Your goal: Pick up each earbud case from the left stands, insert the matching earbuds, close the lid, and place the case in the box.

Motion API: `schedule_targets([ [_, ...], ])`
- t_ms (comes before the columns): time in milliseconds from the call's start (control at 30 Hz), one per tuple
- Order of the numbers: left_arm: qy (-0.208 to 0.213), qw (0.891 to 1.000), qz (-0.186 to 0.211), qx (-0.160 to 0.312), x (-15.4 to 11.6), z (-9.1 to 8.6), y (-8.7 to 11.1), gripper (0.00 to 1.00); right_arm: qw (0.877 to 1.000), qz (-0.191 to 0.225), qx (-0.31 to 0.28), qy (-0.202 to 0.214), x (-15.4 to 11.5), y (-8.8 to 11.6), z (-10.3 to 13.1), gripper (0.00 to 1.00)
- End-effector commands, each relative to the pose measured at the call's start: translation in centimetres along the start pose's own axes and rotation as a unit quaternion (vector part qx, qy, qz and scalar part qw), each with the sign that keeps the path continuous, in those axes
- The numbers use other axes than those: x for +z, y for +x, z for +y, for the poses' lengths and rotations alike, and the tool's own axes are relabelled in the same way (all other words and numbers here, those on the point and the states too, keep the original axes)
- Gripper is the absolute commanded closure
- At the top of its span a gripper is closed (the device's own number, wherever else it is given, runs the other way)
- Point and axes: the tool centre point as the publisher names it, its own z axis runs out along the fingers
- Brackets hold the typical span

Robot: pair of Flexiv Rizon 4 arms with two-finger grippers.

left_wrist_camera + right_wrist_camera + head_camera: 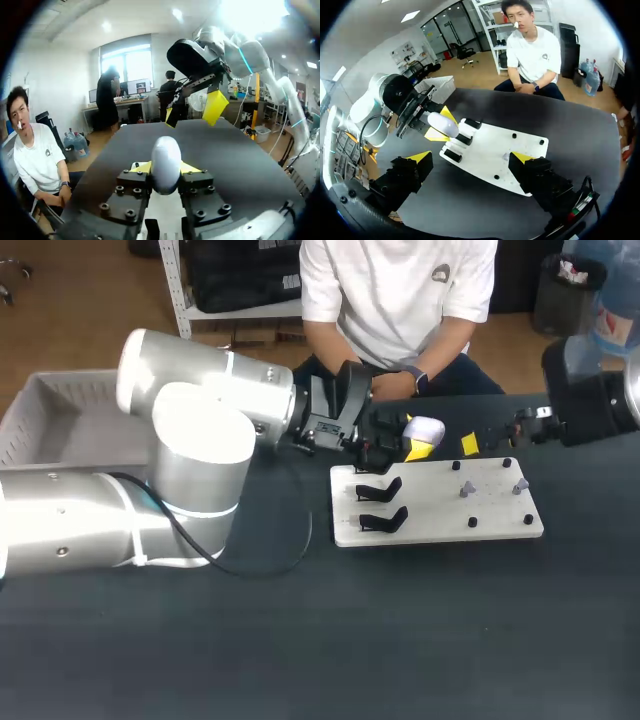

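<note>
While bare black stands (381,490) sit near-left on the white board (440,523) and grey earbuds (466,488) perch toward its right, my left hand (440,125) grips the white case (166,162) above its far-left edge, best held level for the wide-open right hand (192,110) beyond.

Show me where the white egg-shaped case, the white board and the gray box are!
earbud case (166,162), left wrist view, middle of its white shell.
board (430,510), head view, bare patch near its middle.
box (28,425), head view, its side wall.
</note>
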Motion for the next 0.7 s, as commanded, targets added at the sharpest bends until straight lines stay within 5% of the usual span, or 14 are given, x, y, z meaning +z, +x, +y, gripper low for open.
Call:
schedule_targets([
  [33, 0.01, 1.0, 0.001, 0.0, 1.0, 0.8, -0.4, 1.0, 1.0, 0.001, 0.0, -0.012, 0.5, 0.3, 0.3, 0.0],
  [700, 0.026, 0.999, -0.027, 0.012, 1.0, -1.6, -1.9, 1.0, 1.0, 0.012, -0.008, -0.015, 1.5, -0.7, -0.4, 0.0],
])
